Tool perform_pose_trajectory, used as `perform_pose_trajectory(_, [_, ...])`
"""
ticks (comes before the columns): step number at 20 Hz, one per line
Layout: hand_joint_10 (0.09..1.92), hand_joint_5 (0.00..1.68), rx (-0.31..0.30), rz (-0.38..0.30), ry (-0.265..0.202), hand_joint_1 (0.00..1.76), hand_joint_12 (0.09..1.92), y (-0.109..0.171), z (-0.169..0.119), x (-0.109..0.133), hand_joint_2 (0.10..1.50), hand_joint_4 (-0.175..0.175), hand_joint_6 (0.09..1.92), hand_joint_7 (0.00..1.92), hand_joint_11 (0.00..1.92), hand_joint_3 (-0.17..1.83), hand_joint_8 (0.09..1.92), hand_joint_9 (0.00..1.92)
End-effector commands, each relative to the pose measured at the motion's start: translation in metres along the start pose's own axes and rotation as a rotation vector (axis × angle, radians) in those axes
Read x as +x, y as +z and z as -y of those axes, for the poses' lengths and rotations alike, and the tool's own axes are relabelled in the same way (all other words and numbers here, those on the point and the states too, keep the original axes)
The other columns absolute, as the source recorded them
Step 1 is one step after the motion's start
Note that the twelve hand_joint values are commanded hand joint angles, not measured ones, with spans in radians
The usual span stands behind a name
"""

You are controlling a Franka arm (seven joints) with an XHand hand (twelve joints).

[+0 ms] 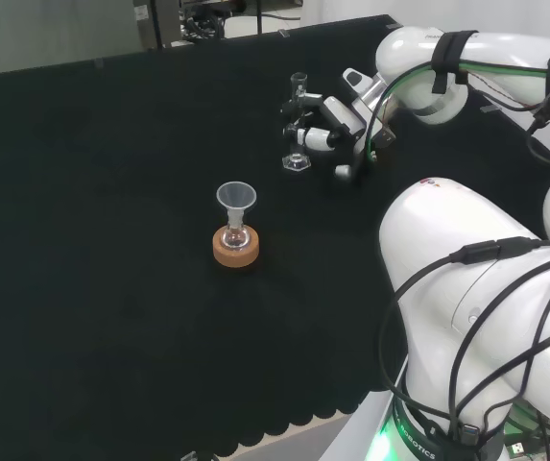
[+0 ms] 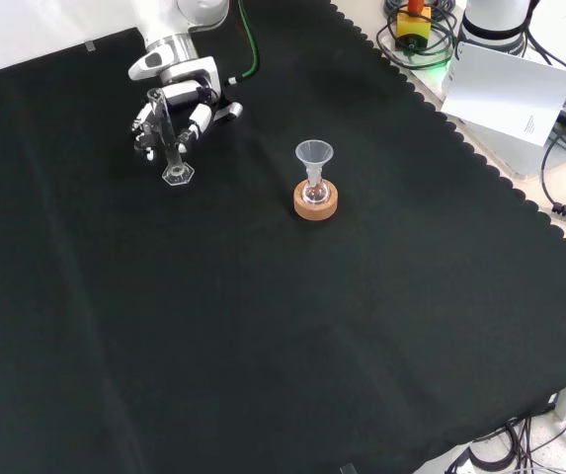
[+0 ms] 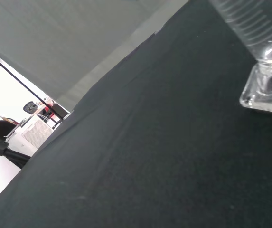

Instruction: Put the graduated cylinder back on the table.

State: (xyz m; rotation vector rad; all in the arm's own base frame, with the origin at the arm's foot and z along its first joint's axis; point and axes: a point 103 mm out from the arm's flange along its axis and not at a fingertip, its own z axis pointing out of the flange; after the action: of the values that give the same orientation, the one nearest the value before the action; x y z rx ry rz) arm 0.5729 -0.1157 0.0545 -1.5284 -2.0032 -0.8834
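Observation:
A clear graduated cylinder (image 1: 298, 120) stands upright at the far side of the black cloth, and its hexagonal foot (image 1: 296, 161) is at or just above the cloth. The hand (image 1: 330, 125) is beside it with fingers curled round the tube. In the front view the cylinder (image 2: 169, 138) leans slightly, with the hand (image 2: 189, 109) coming in from the top and wrapped round its upper part. The wrist view shows the cylinder's marked tube and foot (image 3: 267, 90) close up against the cloth.
A small flask with a clear funnel (image 1: 237, 198) in its neck sits on a cork ring (image 1: 236, 252) mid-cloth, also the cork ring (image 2: 316, 204) to the right of the cylinder in the front view. Off the cloth's scalloped edge lie a white sheet (image 2: 505, 84) and cables.

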Motion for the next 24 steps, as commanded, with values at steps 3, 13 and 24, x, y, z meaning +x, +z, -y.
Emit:
perform_pose_trajectory(3, [0.09, 0.41, 0.020, 0.056, -0.011, 0.84, 1.31, -0.025, -0.006, 0.020, 1.00, -0.062, 0.45, 0.34, 0.44, -0.17, 0.65, 0.84])
perform_pose_trajectory(13, [0.09, 0.33, -0.003, 0.177, 0.062, 0.79, 1.40, -0.092, 0.024, 0.050, 0.96, -0.052, 0.15, 0.11, 0.25, -0.17, 0.68, 0.65])
perform_pose_trajectory(24, [0.09, 0.27, -0.019, 0.358, 0.042, 0.75, 1.43, -0.147, 0.057, 0.131, 0.95, -0.055, 0.09, 0.05, 0.21, -0.17, 0.68, 0.60])
